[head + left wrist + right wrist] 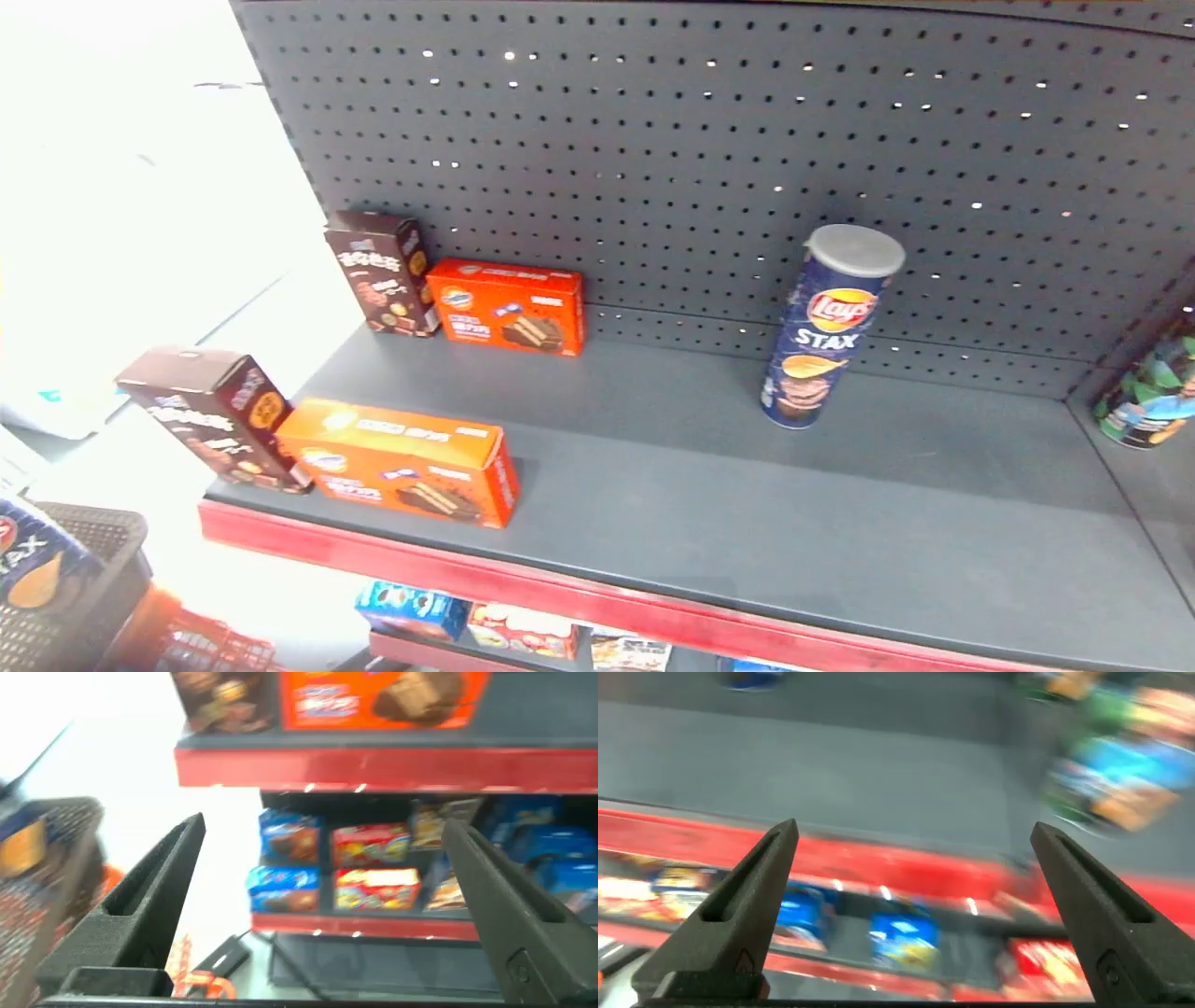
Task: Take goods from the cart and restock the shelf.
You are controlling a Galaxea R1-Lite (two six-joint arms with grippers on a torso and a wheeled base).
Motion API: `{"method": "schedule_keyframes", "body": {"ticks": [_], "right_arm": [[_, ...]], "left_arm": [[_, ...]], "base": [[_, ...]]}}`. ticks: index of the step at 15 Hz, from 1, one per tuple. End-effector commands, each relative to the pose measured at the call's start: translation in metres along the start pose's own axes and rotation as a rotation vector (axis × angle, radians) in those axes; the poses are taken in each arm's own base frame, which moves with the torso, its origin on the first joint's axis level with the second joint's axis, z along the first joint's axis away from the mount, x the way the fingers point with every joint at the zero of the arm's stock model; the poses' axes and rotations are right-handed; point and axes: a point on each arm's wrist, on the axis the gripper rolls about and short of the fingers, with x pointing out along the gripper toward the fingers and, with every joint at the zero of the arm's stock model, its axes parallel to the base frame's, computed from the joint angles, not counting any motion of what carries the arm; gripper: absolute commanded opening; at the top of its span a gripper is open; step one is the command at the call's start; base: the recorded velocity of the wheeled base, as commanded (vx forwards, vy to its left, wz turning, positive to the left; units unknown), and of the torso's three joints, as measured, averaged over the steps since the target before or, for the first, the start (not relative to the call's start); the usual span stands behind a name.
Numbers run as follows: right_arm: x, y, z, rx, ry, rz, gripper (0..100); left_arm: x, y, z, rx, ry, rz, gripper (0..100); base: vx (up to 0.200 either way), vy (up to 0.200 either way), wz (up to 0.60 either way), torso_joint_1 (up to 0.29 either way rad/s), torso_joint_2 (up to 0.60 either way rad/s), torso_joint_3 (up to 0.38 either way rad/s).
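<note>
The left hand (322, 826) and right hand (914, 829) hang open and empty, so next probably comes grabbing another snack from the black mesh cart (112, 546).

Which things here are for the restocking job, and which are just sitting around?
For the job: dark basket; blue can in it; grey shelf.
Just sitting there: upright chips tube; orange boxes; brown boxes; packets on the lower shelf.
</note>
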Motion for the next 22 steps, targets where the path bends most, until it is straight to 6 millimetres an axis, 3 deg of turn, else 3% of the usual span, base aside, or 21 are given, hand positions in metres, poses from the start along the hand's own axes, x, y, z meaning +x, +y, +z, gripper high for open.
{"method": "schedule_keyframes", "body": {"ticks": [1,3,15,16,17,18,20,22], "right_arm": [[0.000,0.000,0.000,0.000,0.002,-0.001,100],[0.000,0.000,0.000,-0.002,0.001,-0.001,100],[0.000,0.000,0.000,0.001,0.002,-0.004,100],[0.000,0.000,0.000,0.001,0.002,-0.004,100],[0.000,0.000,0.000,0.001,0.002,-0.004,100],[0.000,0.000,0.000,0.001,0.002,-0.004,100],[0.000,0.000,0.000,0.001,0.002,-0.004,100],[0.000,0.000,0.000,0.001,0.002,-0.004,100]], "left_arm": [[0.000,0.000,0.000,0.000,-0.001,0.000,100],[0.000,0.000,0.000,0.000,-0.003,0.000,100],[0.000,0.000,0.001,0.001,0.001,0.004,100],[-0.002,0.001,0.006,0.002,-0.016,0.064,100],[-0.007,0.004,0.033,0.006,-0.059,0.114,100],[-0.002,0.006,0.052,0.000,0.006,0.133,100],[0.020,0.010,0.077,-0.016,0.136,0.168,100],[0.042,0.012,0.083,-0.040,0.251,0.178,100]], "base": [[0.000,0.000,0.60,0.007,0.01,0.007],[0.000,0.000,0.60,0.000,0.00,0.002],[0.000,0.000,0.00,0.000,0.00,0.000],[0.000,0.000,0.00,0.000,0.00,0.000],[0.000,0.000,0.00,0.000,0.00,0.000],[0.000,0.000,0.00,0.000,0.00,0.000],[0.000,0.000,0.00,0.000,0.00,0.000],[0.000,0.000,0.00,0.000,0.00,0.000]]}}
